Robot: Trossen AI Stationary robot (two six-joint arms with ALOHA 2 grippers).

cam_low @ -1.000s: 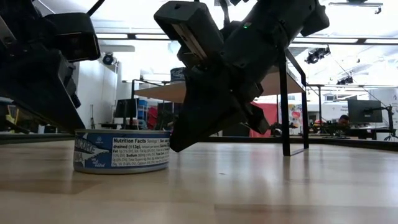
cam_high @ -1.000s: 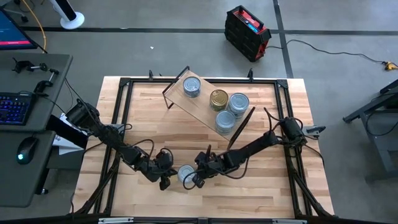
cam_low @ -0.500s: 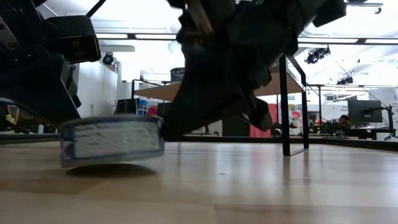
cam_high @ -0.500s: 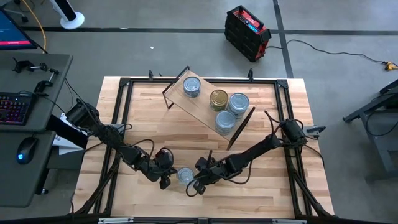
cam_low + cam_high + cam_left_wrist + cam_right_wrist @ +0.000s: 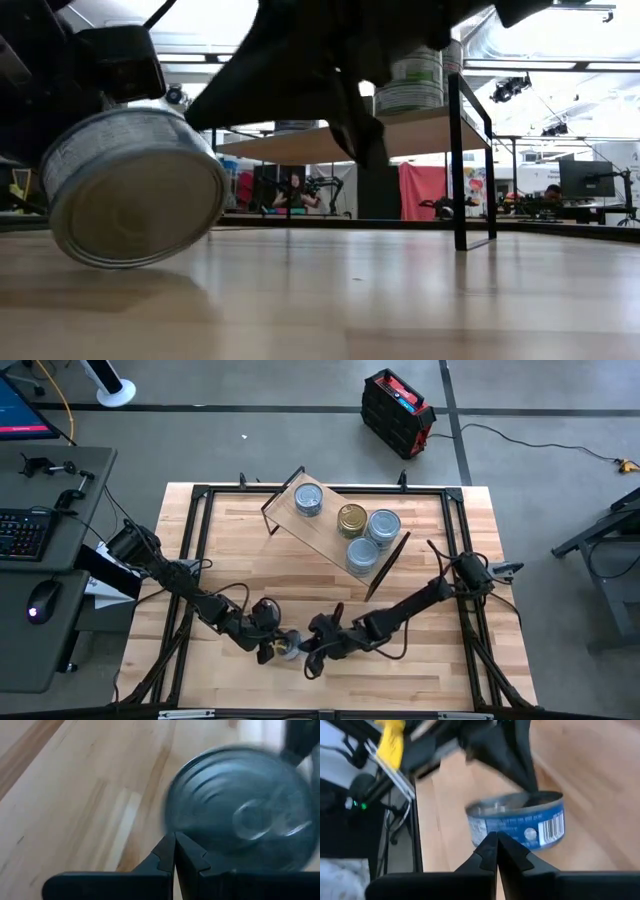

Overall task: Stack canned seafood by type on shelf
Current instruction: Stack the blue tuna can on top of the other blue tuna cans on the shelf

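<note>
One tin of canned seafood with a blue label stands tipped up on its rim near the table's front edge, its flat face toward the low view. My left gripper is shut at its left and my right gripper is shut at its right. The shelf stands slantwise at the far middle on black legs. On the shelf board sit three silver-blue tins and a gold-topped one. My left gripper meets the tin's top rim with its shut fingertips, coming from the table's left and slanting down; the tin's top faces it. My right gripper presses its shut fingertips against the low part of the tin's labelled side wall. It comes from the table's right, slanting down. The tin leans tilted between the two grippers, one edge on the table.
A black metal frame runs along the table's edges. The plank table shows bare wood between the shelf and the grippers. The shelf's black leg stands in the low view's right half.
My right gripper has gone toward the table's left and near edge and tipped its wrist up, shoving the tin toward my left gripper. The tin, flat on the table before, has slid a little that way and tipped up onto its rim.
</note>
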